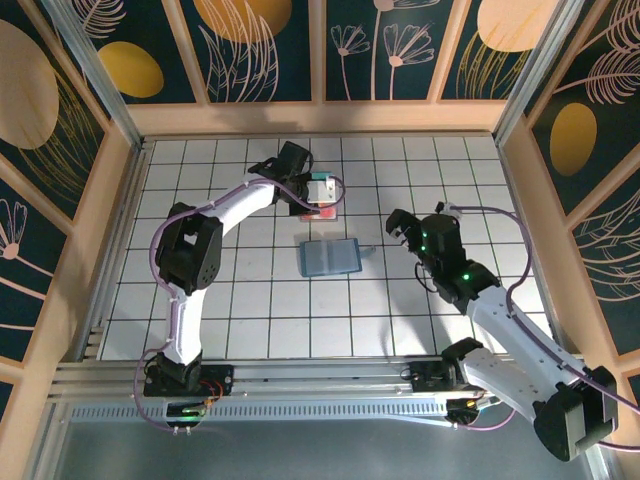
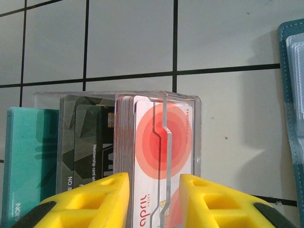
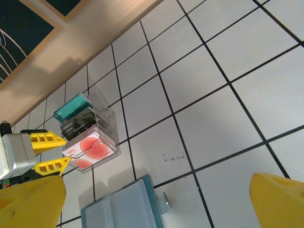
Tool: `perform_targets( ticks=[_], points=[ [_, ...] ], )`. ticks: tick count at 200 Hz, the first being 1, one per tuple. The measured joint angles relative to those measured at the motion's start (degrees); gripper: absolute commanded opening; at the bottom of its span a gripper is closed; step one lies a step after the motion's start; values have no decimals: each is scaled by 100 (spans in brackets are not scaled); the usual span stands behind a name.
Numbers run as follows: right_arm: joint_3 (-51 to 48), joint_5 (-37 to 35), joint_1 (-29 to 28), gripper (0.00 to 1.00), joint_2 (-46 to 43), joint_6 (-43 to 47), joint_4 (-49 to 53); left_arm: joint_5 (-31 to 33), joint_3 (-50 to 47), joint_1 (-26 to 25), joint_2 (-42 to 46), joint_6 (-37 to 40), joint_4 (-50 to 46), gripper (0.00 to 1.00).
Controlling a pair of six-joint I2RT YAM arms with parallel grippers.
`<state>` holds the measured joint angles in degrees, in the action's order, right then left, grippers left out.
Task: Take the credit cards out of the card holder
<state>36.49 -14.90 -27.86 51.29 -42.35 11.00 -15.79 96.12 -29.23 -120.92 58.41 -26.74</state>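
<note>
At the clear box [image 3: 107, 123], left jaws stand slightly apart astride the whitish-pink card [image 2: 142, 142], right jaws wide open; a skewed retreat could drag the card out.

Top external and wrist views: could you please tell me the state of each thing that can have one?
card holder: open, lying flat.
whitish-pink card: in the clear box, out of the holder.
teal card: by the clear box's other end, out of the holder.
left gripper: open, fingers either side of the whitish-pink card.
right gripper: open, holding nothing.
</note>
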Motion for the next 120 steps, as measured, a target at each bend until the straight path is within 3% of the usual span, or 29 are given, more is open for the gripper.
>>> perform_targets(
  ticks=[52,88,104,120],
  points=[
    [160,-42,2,99,-2,76,48,-4,24,0,131,-271,-35,34],
    [168,-225,2,99,-83,284,133,197,-756,0,1314,-855,520,37],
    [166,-343,2,99,-118,374,146,415,-1327,0,2092,-1248,973,75],
    [157,-496,2,99,-170,509,142,695,-1816,0,2789,-1781,1429,94]
  ],
)
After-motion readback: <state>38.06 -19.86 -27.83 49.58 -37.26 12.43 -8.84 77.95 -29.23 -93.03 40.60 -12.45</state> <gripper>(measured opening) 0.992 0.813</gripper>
